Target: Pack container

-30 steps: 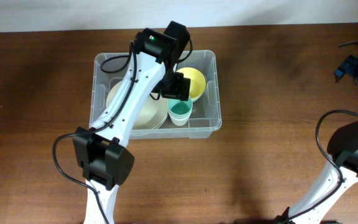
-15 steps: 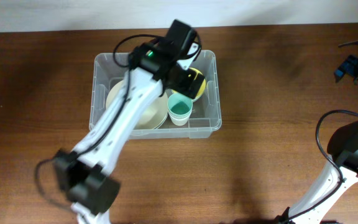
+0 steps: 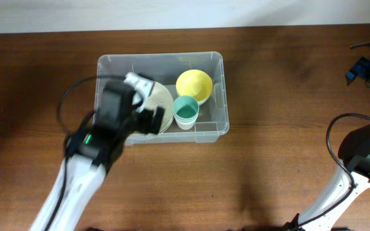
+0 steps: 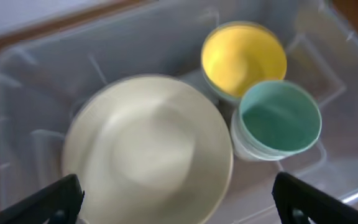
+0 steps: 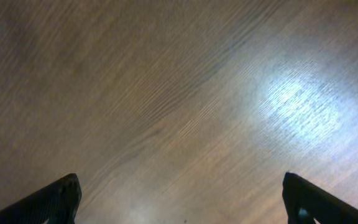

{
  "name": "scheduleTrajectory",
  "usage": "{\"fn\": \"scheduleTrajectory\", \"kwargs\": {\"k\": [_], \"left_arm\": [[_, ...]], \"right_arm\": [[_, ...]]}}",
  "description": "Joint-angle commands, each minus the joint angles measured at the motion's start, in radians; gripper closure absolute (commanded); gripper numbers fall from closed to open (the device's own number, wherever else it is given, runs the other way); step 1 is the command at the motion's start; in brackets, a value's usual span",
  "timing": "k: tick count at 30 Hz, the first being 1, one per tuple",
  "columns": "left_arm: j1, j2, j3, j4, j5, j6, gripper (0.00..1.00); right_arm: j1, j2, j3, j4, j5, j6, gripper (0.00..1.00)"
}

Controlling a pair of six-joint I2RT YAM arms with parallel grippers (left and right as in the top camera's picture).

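The container (image 3: 218, 96) is a clear plastic tub on the wooden table, also in the left wrist view (image 4: 30, 74). Inside it lie a cream plate (image 3: 164, 102) (image 4: 148, 149), a yellow bowl (image 3: 194, 84) (image 4: 244, 57) and a teal cup (image 3: 185, 111) (image 4: 279, 118). My left gripper (image 4: 176, 208) is open and empty, above the near part of the plate; in the overhead view (image 3: 148, 119) it is blurred over the tub's front left. My right gripper (image 5: 182, 202) is open and empty over bare wood.
The right arm (image 3: 365, 160) stands at the table's right edge. Dark cables and a blue part (image 3: 363, 64) lie at the far right. The table's back edge meets a pale wall along the top.
My left arm has pulled back from over the yellow bowl toward the front left of the tub, uncovering bowl and cup. The right arm has not moved.
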Motion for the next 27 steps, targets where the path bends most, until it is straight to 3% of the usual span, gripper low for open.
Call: {"fn": "scheduleTrajectory", "kwargs": {"k": [1,9,16,27], "left_arm": [[0.056,-0.235,-0.209,0.108,0.050,0.019,0.01],[0.126,-0.668,-0.554,0.270,0.059,0.019,0.01],[0.150,-0.939,-0.720,0.354,0.058,0.019,0.01],[0.257,-1.183,-0.906,0.404,0.062,0.007,0.01]], "right_arm": [[0.001,-0.021,-0.002,0.001,0.010,0.008,0.01],[0.001,-0.021,-0.002,0.001,0.010,0.008,0.01],[0.001,-0.021,-0.002,0.001,0.010,0.008,0.01],[0.001,-0.021,-0.002,0.001,0.010,0.008,0.01]]}}
